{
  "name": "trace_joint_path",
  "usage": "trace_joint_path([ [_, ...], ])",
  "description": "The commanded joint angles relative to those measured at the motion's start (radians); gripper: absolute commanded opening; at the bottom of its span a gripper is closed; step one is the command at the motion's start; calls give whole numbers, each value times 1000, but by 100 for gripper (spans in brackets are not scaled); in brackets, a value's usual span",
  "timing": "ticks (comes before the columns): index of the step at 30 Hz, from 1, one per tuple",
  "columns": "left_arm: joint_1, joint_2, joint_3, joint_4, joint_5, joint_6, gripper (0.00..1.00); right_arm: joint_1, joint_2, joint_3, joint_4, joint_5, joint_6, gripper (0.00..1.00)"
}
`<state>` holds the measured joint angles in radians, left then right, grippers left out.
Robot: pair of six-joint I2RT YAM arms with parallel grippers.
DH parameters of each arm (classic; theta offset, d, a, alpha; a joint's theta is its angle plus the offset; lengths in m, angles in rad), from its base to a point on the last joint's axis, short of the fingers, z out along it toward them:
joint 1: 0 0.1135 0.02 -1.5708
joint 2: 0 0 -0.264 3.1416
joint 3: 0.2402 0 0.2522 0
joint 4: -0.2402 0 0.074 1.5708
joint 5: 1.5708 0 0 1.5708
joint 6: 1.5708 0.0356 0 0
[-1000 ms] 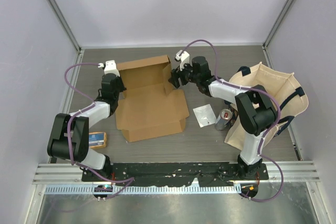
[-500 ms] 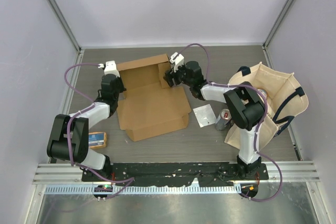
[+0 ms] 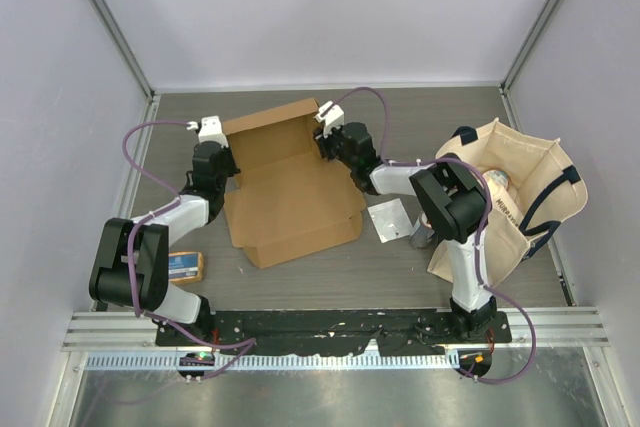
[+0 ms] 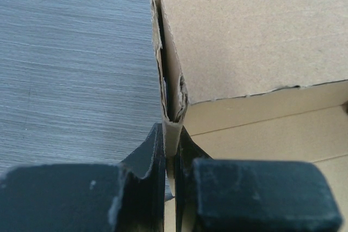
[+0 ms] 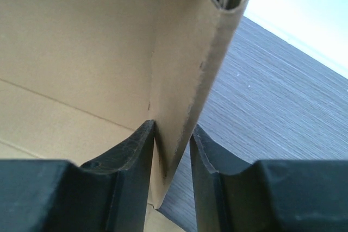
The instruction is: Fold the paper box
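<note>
The right gripper (image 5: 171, 134) has just reached across the grey wooden table (image 3: 420, 112) and is closing on the right wall of the open brown cardboard paper box (image 3: 290, 187) in the middle, while the left gripper (image 4: 169, 145) pinches its left wall, so both sides look ready to be folded up.

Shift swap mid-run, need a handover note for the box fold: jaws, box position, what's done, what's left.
Left gripper: jaws shut on the left side wall of the paper box.
Right gripper: jaws straddle the right side wall; can't tell if they are clamped.
Box: between the two arms, open side up.
Done: both side walls stand upright.
Left: lid panel at the far edge is open; box not yet closed.
</note>
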<state>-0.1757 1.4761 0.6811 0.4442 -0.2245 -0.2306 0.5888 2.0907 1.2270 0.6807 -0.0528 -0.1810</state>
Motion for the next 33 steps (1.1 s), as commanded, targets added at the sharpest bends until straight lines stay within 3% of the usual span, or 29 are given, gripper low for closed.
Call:
trace_joint_path([
  [1, -5, -34, -6, 36, 30, -7, 0, 25, 11, 61, 95, 142, -5, 36],
  [8, -10, -37, -3, 36, 25, -10, 0, 65, 37, 72, 132, 263, 25, 33],
  [9, -13, -36, 0, 28, 5, -10, 0, 77, 45, 89, 131, 289, 22, 23],
  [11, -28, -37, 14, 14, -16, -9, 0, 120, 98, 123, 146, 546, 0, 2],
  [12, -31, -37, 15, 11, -25, -9, 0, 178, 120, 165, 160, 649, -27, 2],
  [13, -33, -39, 21, 11, -35, -9, 0, 204, 150, 181, 189, 850, -69, 1],
  [15, -38, -46, 23, 5, -41, -12, 0, 247, 201, 203, 290, 964, -139, 1],
  [17, -44, -56, 25, -2, -47, -15, 0, 252, 200, 209, 232, 984, -101, 1],
  [25, -53, -63, 15, -1, -53, -19, 0, 259, 212, 216, 264, 995, -147, 1],
  [27, -54, -60, 15, 1, -61, -22, 0, 258, 200, 192, 261, 934, -130, 1],
  [28, -53, -60, 15, 2, -59, -23, 0, 255, 168, 174, 250, 894, -105, 5],
  [29, -54, -57, 17, 4, -59, -23, 0, 252, 143, 155, 206, 857, -89, 18],
  [31, -54, -50, 21, 5, -65, -18, 0, 240, 56, 103, 139, 728, -39, 30],
  [32, -54, -48, 21, 4, -71, -18, 0, 217, 28, 83, 67, 673, -11, 43],
  [33, -54, -50, 21, 4, -76, -16, 0, 201, 0, 59, 24, 589, 12, 48],
])
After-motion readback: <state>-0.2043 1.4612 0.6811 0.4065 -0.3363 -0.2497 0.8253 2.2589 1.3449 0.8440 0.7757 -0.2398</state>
